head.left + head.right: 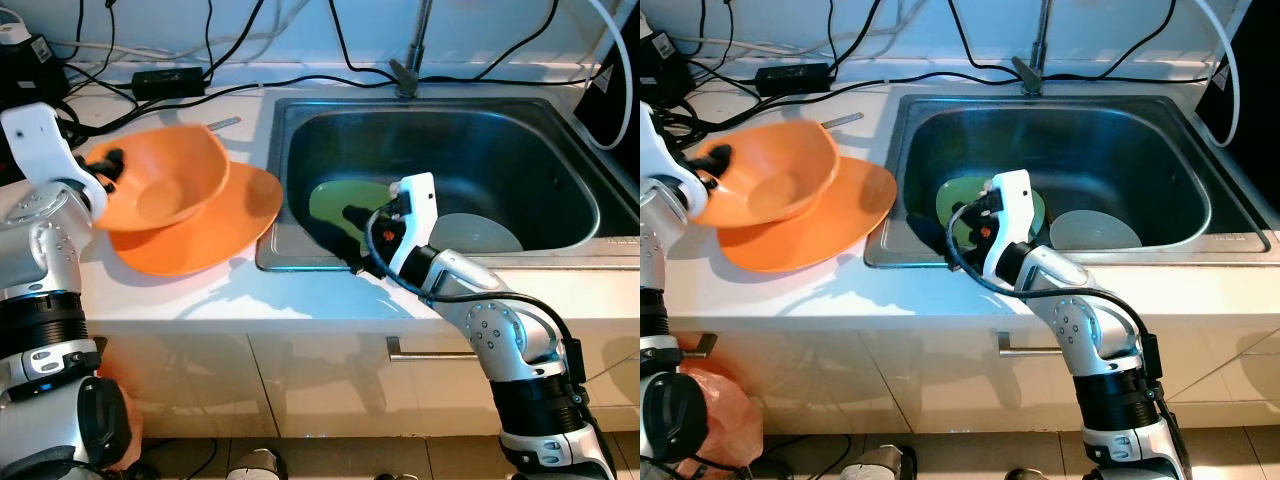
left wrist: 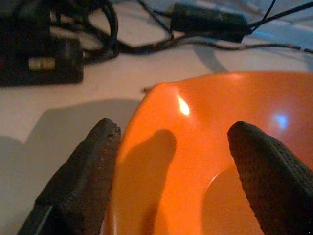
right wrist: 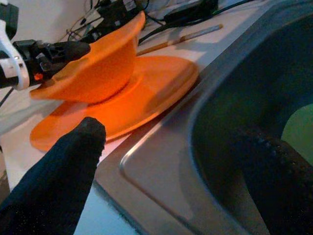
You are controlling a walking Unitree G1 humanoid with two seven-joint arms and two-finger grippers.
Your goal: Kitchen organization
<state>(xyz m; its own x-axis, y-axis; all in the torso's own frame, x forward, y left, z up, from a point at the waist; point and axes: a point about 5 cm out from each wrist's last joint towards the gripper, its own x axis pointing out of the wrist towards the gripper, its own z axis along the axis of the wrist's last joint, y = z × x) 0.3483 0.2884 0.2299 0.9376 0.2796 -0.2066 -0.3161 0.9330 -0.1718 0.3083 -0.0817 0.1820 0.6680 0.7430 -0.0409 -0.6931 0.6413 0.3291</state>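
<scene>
My left claw [image 1: 108, 168] grips the near-left rim of the orange bowl [image 1: 165, 180], tilted on the orange plate [image 1: 215, 225] left of the sink [image 1: 300, 110]. My right claw [image 3: 171, 166] gapes wide at the sink's near-left corner.

orange plastic bowl [image 1: 168, 180] on wide orange plastic plate [image 1: 215, 228], both on white countertop [image 1: 200, 300] left of stainless steel sink [image 1: 560, 130] | flat green plate [image 1: 345, 203] and round grey plate [image 1: 478, 234] in sink, green to the left | black power adapter [image 1: 168, 80] behind bowl | faucet [image 1: 410, 60] behind sink
</scene>
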